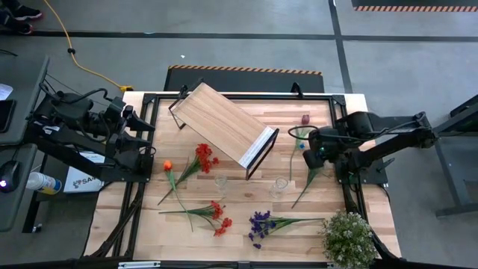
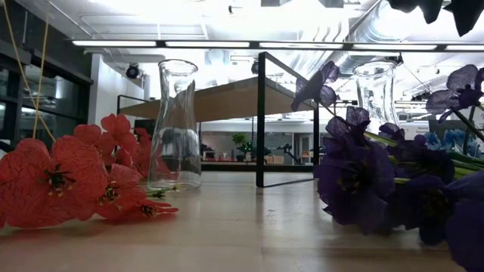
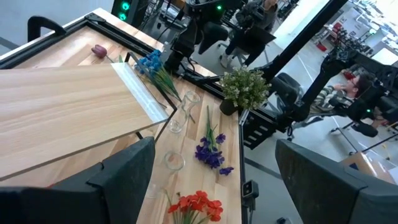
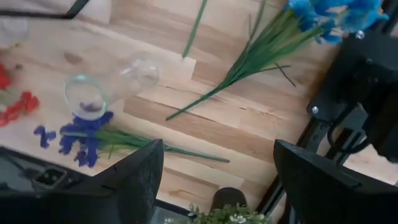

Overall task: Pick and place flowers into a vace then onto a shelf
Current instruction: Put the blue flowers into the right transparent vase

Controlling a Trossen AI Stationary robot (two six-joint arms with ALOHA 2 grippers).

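Observation:
The flowers lie flat on the table: an orange one, red ones, a purple one, a blue one and a dark red one. Two clear glass vases stand upright near the middle. The shelf stands slanted across the table's far half. My left gripper waits open at the table's left edge, with its fingers wide apart. My right gripper hovers open over the blue flower, touching nothing.
A bushy pale green-white plant stands at the near right corner. In the low view, the red flowers and the purple flower lie close in front, and the vases stand before the shelf.

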